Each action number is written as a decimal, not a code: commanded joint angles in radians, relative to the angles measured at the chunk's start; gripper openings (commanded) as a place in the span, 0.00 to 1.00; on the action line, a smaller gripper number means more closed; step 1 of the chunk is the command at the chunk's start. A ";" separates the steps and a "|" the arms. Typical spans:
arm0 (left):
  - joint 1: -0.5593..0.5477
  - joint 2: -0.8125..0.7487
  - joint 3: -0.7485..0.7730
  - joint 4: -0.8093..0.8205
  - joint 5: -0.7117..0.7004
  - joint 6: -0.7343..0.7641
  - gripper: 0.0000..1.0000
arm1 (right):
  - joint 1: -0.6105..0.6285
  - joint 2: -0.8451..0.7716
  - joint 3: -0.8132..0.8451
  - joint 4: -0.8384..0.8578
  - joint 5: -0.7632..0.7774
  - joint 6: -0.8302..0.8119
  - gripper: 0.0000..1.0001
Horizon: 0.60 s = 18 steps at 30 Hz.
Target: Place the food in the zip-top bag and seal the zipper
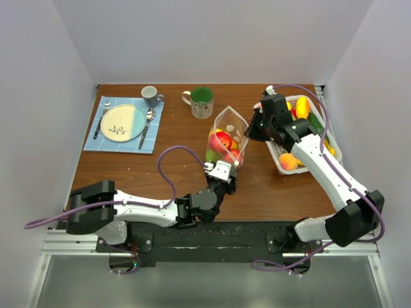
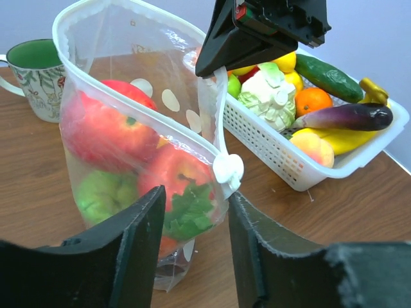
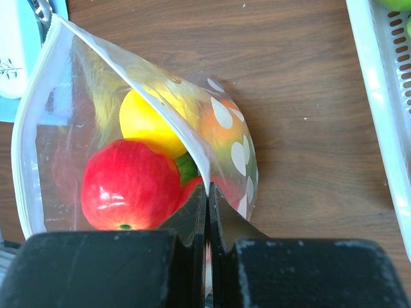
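The zip-top bag [image 1: 225, 128] stands upright mid-table with its mouth open. It holds food: a red apple [image 3: 128, 183], a yellow fruit [image 3: 144, 122] and a green one [image 2: 103, 192]. My right gripper [image 3: 207, 189] is shut on the bag's rim at its right end, pinching the pale zipper [image 3: 173, 125]. My left gripper [image 2: 196, 196] is open at the bag's near lower side. The white slider [image 2: 228, 170] hangs just beyond its right finger. More food [image 2: 314, 101] lies in the white basket [image 2: 276, 160].
A green floral mug [image 1: 201, 101] and a grey cup [image 1: 151, 95] stand at the back. A plate [image 1: 122, 122] with cutlery rests on a blue mat at the back left. The basket [image 1: 277, 157] sits at the right edge, under my right arm.
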<state>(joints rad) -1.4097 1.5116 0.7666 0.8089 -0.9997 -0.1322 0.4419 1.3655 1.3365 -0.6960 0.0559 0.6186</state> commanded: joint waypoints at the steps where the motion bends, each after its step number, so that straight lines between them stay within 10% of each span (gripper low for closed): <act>1: -0.005 0.019 0.027 0.099 -0.059 0.025 0.46 | -0.003 -0.025 0.026 -0.010 -0.018 0.012 0.00; 10: -0.005 0.002 -0.027 0.196 -0.051 0.080 0.28 | -0.003 -0.019 0.038 -0.022 -0.016 0.010 0.01; 14: -0.005 -0.022 -0.047 0.236 -0.039 0.114 0.00 | -0.003 -0.025 0.039 -0.028 -0.013 0.009 0.01; 18: -0.005 -0.083 -0.110 0.272 -0.007 0.161 0.00 | -0.002 -0.048 0.029 -0.019 -0.027 -0.002 0.10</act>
<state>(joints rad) -1.4097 1.5173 0.7128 0.9550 -1.0058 -0.0273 0.4419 1.3647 1.3373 -0.7120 0.0509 0.6212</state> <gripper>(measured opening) 0.014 0.051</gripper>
